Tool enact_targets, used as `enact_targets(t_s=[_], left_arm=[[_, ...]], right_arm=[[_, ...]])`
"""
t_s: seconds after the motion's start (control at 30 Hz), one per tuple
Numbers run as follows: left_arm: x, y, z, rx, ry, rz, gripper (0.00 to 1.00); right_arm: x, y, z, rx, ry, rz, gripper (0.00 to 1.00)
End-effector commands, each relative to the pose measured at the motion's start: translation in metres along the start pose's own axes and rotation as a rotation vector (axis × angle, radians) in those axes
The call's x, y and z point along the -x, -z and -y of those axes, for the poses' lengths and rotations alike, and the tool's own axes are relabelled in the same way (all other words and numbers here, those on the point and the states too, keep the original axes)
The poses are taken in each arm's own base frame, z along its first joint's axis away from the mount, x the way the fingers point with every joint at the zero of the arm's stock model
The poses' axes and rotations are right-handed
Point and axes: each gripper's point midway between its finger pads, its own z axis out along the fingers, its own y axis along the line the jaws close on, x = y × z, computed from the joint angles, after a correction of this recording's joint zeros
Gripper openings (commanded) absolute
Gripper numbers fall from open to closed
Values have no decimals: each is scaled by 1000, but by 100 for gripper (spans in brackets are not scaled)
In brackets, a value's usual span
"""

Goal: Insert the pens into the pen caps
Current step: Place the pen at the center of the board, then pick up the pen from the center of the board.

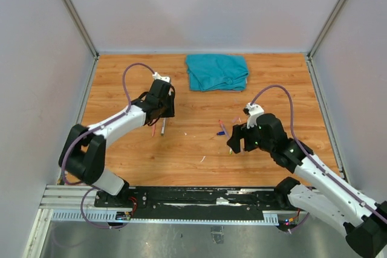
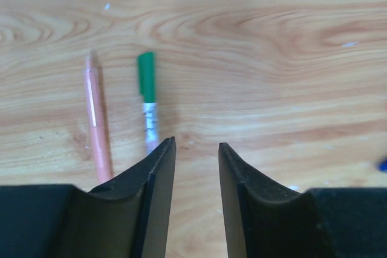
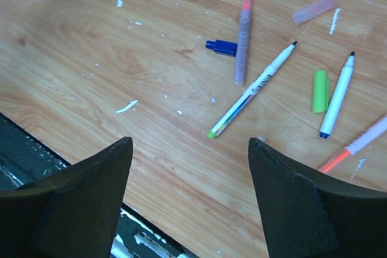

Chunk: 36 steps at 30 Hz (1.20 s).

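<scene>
From above I see the left arm (image 1: 115, 126) stretched out over the wooden worktop (image 1: 193, 161), its head above two pens (image 1: 162, 126) lying side by side. The right arm (image 1: 314, 173) hangs just beside a loose scatter of pens and caps (image 1: 225, 128) near the middle. A teal cloth (image 1: 217, 72) lies bunched at the far edge. On the left wrist camera the left jaws stand released with a narrow gap and nothing between them. An orange pen (image 2: 97, 131) and a green-capped pen (image 2: 147, 98) lie parallel just ahead and to the left. The pale barrel of the second runs behind the left fingertip (image 2: 163, 155), and it carries dark print I cannot read. On the right wrist camera the right jaws are spread wide and empty above the worktop. Ahead lie a blue cap (image 3: 222, 47) just beside a red-tipped pen (image 3: 242, 40), then an uncapped green-ended pen (image 3: 253, 89) with lettering too small to make out. A green cap (image 3: 320, 90) lies just beside an uncapped blue-ended pen (image 3: 337, 98). An orange-ended pen (image 3: 357, 149) is cut off by the right edge, and a pale pink cap (image 3: 314, 9) lies farther off.
</scene>
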Motion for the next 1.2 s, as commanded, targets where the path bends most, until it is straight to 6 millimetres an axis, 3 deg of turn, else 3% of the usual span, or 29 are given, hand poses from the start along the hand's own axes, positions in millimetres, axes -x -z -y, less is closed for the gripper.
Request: enact_targets(t_s=[0.0, 0.2, 0.47, 0.83, 1.1, 1.17], left_arm=[[34, 52, 37, -152, -9, 167, 40], [20, 94, 47, -259, 8, 237, 41], [-13, 121, 38, -348, 40, 244, 42], [-19, 132, 36, -382, 41, 259, 43], [-19, 132, 37, -384, 42, 257, 43], [-19, 132, 38, -390, 43, 257, 43]], right_arm=[[10, -3, 24, -138, 58, -61, 76], [-3, -23, 46, -275, 2, -180, 69], [-10, -56, 62, -353, -95, -232, 52], [-16, -89, 76, -391, -149, -316, 42], [-26, -99, 83, -420, -147, -367, 30], [-29, -101, 84, -424, -146, -380, 31]])
